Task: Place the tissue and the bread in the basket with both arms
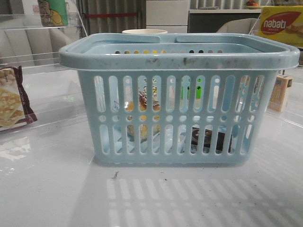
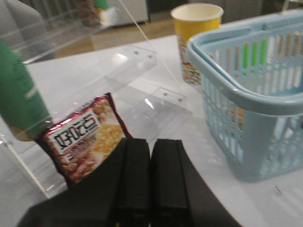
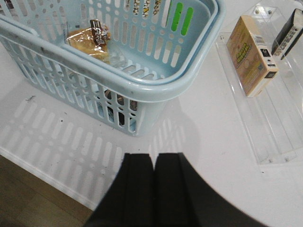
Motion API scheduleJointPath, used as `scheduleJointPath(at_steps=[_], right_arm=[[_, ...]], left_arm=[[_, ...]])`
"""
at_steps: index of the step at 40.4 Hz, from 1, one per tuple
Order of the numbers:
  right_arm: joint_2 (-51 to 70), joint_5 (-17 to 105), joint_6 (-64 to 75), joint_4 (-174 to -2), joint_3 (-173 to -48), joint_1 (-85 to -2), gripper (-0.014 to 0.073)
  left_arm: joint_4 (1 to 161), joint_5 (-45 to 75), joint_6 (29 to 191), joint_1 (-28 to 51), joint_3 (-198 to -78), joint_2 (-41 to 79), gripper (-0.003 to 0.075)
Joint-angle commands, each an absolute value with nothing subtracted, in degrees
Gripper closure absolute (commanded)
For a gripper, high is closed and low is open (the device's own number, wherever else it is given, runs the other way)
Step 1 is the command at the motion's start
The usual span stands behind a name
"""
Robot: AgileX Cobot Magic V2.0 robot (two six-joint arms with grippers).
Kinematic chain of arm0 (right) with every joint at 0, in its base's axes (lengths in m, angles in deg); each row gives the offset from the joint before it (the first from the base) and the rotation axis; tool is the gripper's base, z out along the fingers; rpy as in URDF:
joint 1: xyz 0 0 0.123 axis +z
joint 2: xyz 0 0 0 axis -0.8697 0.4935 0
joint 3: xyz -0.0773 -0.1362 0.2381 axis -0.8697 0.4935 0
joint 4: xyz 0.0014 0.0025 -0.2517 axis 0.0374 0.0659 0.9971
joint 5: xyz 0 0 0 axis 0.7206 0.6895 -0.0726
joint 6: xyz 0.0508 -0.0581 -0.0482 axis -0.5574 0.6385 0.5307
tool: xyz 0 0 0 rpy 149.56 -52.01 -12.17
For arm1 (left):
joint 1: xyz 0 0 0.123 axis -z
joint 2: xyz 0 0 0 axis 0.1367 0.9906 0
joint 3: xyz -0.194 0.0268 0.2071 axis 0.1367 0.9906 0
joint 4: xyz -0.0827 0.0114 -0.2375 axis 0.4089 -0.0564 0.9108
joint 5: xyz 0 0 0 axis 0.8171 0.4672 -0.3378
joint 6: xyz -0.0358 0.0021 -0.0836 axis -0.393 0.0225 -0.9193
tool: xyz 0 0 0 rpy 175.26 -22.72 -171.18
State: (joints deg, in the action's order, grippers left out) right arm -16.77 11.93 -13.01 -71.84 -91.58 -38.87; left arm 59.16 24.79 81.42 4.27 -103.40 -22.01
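The light-blue basket stands in the middle of the table. Inside it, through the slots, the bagged golden-brown bread shows on the left and the black tissue packet lies flat on the floor at the right. The right wrist view looks down into the basket and shows the bread resting inside. My left gripper is shut and holds nothing, back from the basket on its left. On the other side my right gripper is shut too, over bare table. Neither gripper appears in the front view.
A maroon-edged cracker packet lies left of the basket, just ahead of my left gripper. A yellow paper cup stands behind the basket. A small tan box lies on a clear acrylic tray at the right. The yellow nabati box sits far right.
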Motion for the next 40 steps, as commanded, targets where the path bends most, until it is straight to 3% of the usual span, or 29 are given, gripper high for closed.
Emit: scheduleJointPath(at_steps=[1, 9, 16, 23, 40], right_arm=[[-16.8, 16.0, -12.7, -71.4, -93.0, -38.8, 0.0538], [-16.8, 16.0, -12.7, -71.4, -93.0, -38.8, 0.0538], [-16.8, 16.0, -12.7, -71.4, -93.0, -38.8, 0.0538], [-16.8, 16.0, -12.7, -71.4, -93.0, -38.8, 0.0538], [-16.8, 16.0, -12.7, -71.4, -93.0, -38.8, 0.0538]], left_arm=[[59.4, 15.4, 81.4, 1.0, -99.9, -27.2, 0.0629], [60.8, 11.1, 79.5, -2.4, -90.7, -37.0, 0.0629], [52.5, 10.3, 64.5, -4.8, -85.3, -40.3, 0.0629], [52.5, 2.5, 64.5, -6.4, -80.1, -40.3, 0.0629], [53.0, -0.9, 70.3, -2.7, -80.1, -40.3, 0.0629]])
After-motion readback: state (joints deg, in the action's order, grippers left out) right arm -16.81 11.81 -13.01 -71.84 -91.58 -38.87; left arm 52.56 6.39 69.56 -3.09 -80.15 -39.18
